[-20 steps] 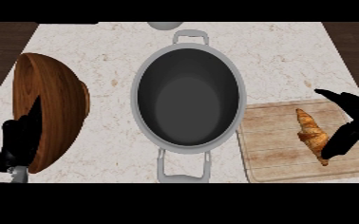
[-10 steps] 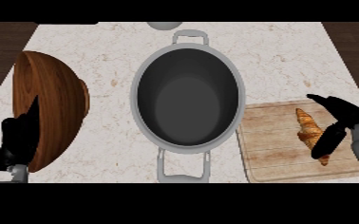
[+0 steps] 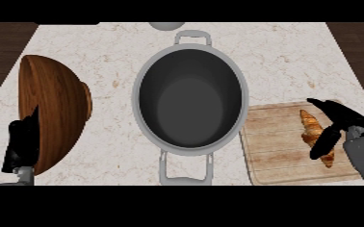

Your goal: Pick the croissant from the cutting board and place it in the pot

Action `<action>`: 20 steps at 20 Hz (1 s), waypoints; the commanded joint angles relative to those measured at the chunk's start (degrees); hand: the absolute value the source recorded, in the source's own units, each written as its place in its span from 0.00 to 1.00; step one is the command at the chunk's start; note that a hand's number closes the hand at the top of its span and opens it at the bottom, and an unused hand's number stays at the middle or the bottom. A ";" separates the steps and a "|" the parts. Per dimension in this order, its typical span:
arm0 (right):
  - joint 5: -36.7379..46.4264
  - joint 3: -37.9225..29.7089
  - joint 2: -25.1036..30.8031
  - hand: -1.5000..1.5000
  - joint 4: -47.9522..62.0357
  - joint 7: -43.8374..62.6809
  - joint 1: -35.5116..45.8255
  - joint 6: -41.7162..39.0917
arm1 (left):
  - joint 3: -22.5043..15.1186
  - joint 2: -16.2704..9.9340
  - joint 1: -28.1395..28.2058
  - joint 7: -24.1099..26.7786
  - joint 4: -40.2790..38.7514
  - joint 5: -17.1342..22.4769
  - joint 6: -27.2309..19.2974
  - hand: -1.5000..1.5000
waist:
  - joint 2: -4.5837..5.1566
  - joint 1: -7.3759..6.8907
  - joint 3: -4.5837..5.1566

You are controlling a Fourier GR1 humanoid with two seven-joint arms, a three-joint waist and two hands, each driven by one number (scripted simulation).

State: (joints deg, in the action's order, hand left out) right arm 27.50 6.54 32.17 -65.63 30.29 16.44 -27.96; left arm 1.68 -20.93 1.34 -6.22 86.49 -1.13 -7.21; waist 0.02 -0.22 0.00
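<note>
Two black hands are visible at the lower corners of the counter (image 3: 284, 57), with the pot (image 3: 190, 101) serving as the reference point between them.

Pot: a grey pot with a dark interior stands upright at the centre of the pale marbled counter. One handle points toward the far edge and one toward the near edge. Nothing lies inside it.

Cutting board: the wooden cutting board (image 3: 277, 149) lies flat to the right of the pot, toward the near edge, its left edge just beside the pot's rim.

Croissant: the croissant (image 3: 310, 125) lies on the right part of the cutting board, well apart from the pot, with its long axis running from far to near. Its middle section is covered by the hand.

Right hand: the right hand (image 3: 335, 125) is positioned over the croissant, at the far right of the pot. One dark finger extends past the croissant's far end and another crosses its lower half. The digits are spread and not closed around the pastry; contact with it cannot be confirmed.

Left hand: the left hand (image 3: 21, 144) is to the left of the pot, at the near left corner, holding the near edge of a wooden bowl (image 3: 53, 106).

Wooden bowl: it is held tipped on its side by the left hand, left of the pot, apart from it.

A small grey object (image 3: 165, 26) is partly visible beyond the pot at the far edge; what it is cannot be determined.
</note>
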 commanded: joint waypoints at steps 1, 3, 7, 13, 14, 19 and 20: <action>3.26 -0.20 -2.81 0.00 2.89 -1.41 -0.08 1.89 | 2.87 -1.97 4.32 -2.78 7.21 1.72 3.42 0.50 | -0.06 -0.27 -0.02; 1.86 -2.05 -0.94 0.00 -0.40 -2.54 -1.37 -3.65 | 0.48 2.58 2.42 -2.04 4.82 -2.62 0.13 0.50 | -0.07 0.09 0.00; 7.55 -0.08 -0.59 1.00 6.29 -12.47 0.64 0.78 | 3.24 1.00 0.67 -1.73 3.14 -0.92 3.13 0.50 | 0.03 -0.12 -0.02; 8.95 -2.44 -2.37 1.00 2.58 -11.29 -0.43 -0.97 | 4.45 3.21 -0.08 -0.37 -0.31 -2.68 4.08 0.50 | -0.01 0.11 0.00; 8.44 -3.88 -2.32 1.00 0.71 -9.35 -0.33 -2.73 | 4.10 2.72 1.14 -1.14 2.72 -3.53 5.16 0.50 | -0.04 0.10 0.00; 11.06 4.58 -9.80 1.00 -10.83 -6.64 -4.50 -1.38 | 4.37 3.65 1.05 -1.00 2.26 -4.08 3.25 0.50 | -0.49 1.11 0.11; 13.77 9.85 -13.49 1.00 -11.44 -9.42 -2.14 0.98 | 5.22 2.41 -0.56 -0.88 0.30 -3.22 4.45 0.50 | -0.41 0.58 0.15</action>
State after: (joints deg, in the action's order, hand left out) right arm 38.53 7.22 26.51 -69.59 21.52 14.70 -27.68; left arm 6.34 -18.08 2.41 -7.06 88.52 -4.16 -2.73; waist -0.49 0.33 0.58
